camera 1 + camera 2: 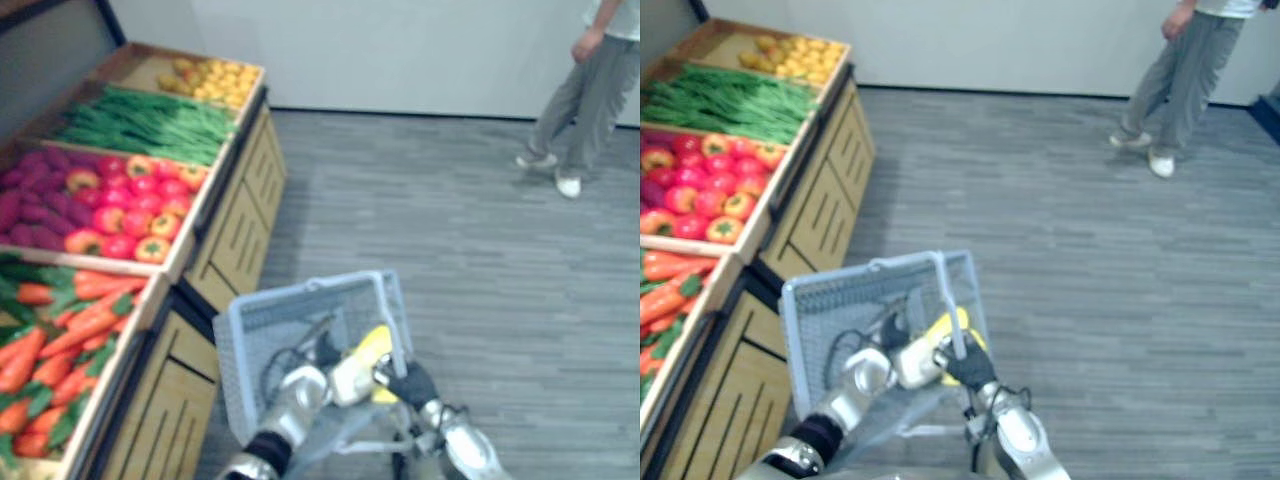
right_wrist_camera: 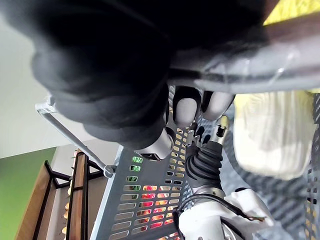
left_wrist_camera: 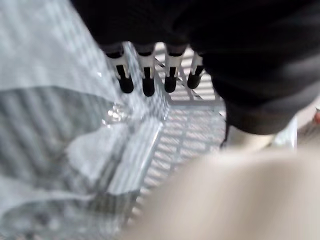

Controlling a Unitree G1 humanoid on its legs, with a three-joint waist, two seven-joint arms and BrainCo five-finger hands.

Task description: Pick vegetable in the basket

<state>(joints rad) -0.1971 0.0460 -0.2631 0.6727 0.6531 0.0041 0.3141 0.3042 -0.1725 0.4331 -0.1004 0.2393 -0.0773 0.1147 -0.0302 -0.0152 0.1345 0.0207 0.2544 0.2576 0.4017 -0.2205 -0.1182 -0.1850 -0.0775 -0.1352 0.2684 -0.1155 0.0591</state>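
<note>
A pale grey mesh basket [image 1: 250,345] hangs in front of me. My right hand [image 1: 412,383] is shut on its handle [image 1: 396,322]; the right wrist view shows the fingers [image 2: 187,107] curled under that bar [image 2: 280,65]. A yellow vegetable [image 1: 375,345] lies inside the basket, against the handle side, also seen as a pale yellow lump [image 2: 265,135]. My left hand [image 1: 325,352] reaches into the basket right beside it. In the left wrist view its fingers [image 3: 147,75] are straight over the mesh floor [image 3: 190,140], holding nothing.
A wooden produce stand runs along my left, with carrots [image 1: 60,340], red and orange peppers [image 1: 140,200], purple roots [image 1: 40,190], green beans [image 1: 150,125] and yellow produce [image 1: 215,80]. A person [image 1: 590,90] stands at the far right on the grey floor [image 1: 450,200].
</note>
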